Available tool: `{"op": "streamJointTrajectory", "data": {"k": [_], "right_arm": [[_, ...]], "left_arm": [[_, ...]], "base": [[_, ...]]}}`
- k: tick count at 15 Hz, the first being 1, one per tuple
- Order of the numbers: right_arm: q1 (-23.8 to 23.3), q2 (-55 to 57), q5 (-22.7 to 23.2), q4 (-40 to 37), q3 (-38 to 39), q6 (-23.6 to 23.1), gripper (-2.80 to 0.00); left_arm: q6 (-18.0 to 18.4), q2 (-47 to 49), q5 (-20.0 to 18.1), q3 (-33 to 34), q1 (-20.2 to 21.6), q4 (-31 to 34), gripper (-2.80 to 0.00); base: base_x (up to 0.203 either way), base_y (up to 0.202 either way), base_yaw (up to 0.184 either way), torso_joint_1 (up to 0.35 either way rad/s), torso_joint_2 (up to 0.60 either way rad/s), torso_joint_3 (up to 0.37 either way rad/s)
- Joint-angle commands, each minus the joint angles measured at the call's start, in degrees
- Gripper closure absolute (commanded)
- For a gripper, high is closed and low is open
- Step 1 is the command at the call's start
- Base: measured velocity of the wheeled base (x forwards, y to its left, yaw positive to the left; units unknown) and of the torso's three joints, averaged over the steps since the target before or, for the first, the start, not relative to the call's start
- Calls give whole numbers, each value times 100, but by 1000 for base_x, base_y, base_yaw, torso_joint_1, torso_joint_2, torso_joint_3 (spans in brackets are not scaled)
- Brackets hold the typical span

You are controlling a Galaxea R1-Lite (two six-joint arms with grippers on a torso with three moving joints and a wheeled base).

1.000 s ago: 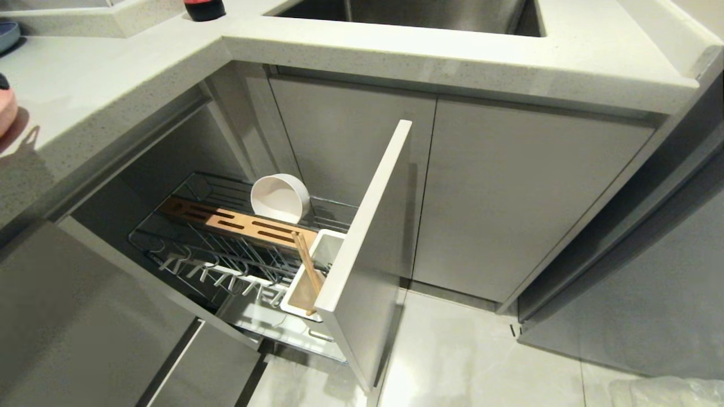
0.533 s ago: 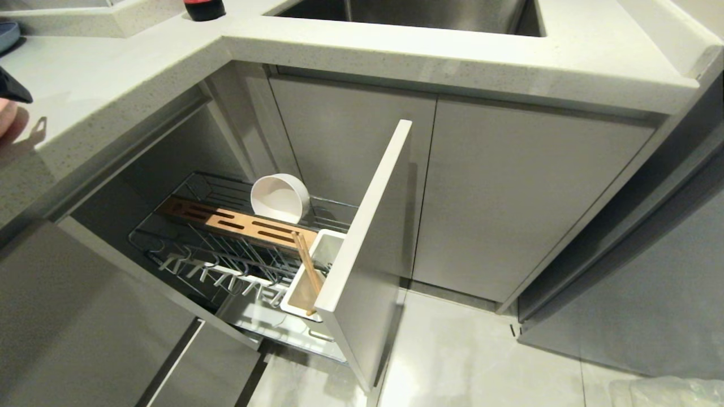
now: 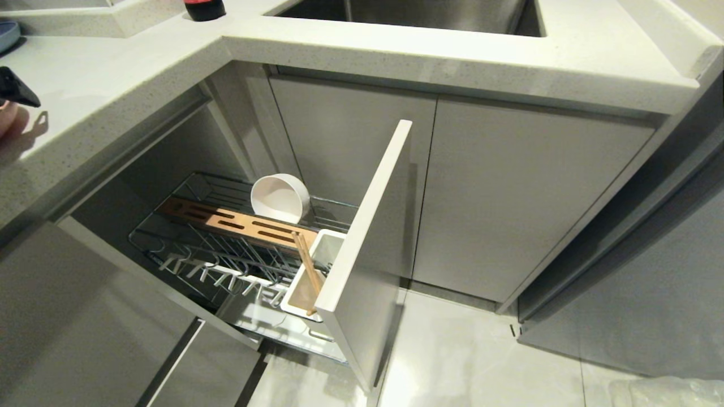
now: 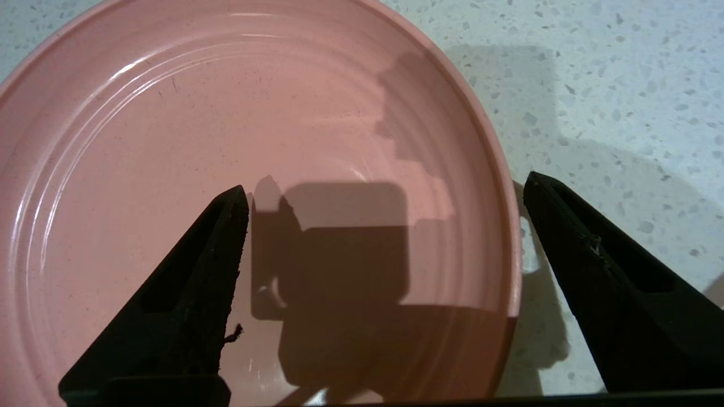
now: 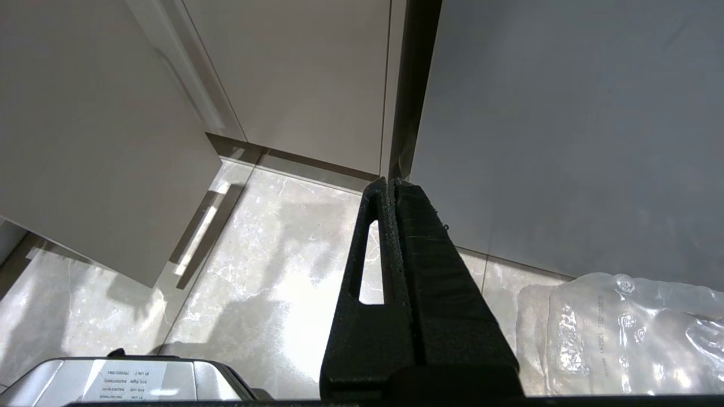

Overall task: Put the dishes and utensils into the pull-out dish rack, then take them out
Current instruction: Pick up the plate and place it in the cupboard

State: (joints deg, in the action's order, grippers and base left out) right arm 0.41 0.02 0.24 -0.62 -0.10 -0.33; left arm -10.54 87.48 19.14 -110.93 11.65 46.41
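The pull-out dish rack (image 3: 226,249) stands open under the countertop, its pale front panel (image 3: 367,243) swung out. Inside, the cream-white bowl (image 3: 280,198) leans on its side behind the wooden strip. The chopsticks (image 3: 307,265) stand in the white cup (image 3: 328,243). The salmon-pink plate (image 4: 226,113) lies flat on the counter, showing as a sliver (image 3: 5,118) at the head view's far left. My left gripper (image 4: 387,182) hovers open over its rim, one finger above the inside and one outside it. My right gripper (image 5: 390,181) hangs shut above the floor.
A sink (image 3: 407,14) is set into the countertop (image 3: 113,85) at the back, with a red and black item (image 3: 203,8) beside it. A blue dish (image 3: 7,34) sits at the far left. Closed cabinet doors (image 3: 509,198) stand right of the rack. A plastic bag (image 5: 622,333) lies on the floor.
A black finger of my left gripper has come further into the head view at the far left, above the plate's edge. The rack, bowl and chopsticks have not moved.
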Motion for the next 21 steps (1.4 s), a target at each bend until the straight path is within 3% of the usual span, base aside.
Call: {"op": "streamJointTrajectory", "data": {"k": [1, 11, 12, 21], "right_arm": [[2, -11, 2, 1, 1, -2, 0], [2, -11, 2, 1, 1, -2, 0], [2, -11, 2, 1, 1, -2, 0], [2, -11, 2, 1, 1, -2, 0]], "left_arm": [[-50, 65, -3, 2, 48, -11, -280], [-194, 173, -24, 2, 74, -106, -280], [-194, 173, -24, 2, 74, -106, 0], [-203, 129, -41, 10, 65, -89, 0]], "base": [[0, 0, 0, 0, 0, 0], [0, 0, 0, 0, 0, 0], [0, 0, 0, 0, 0, 0], [0, 0, 0, 0, 0, 0]]}}
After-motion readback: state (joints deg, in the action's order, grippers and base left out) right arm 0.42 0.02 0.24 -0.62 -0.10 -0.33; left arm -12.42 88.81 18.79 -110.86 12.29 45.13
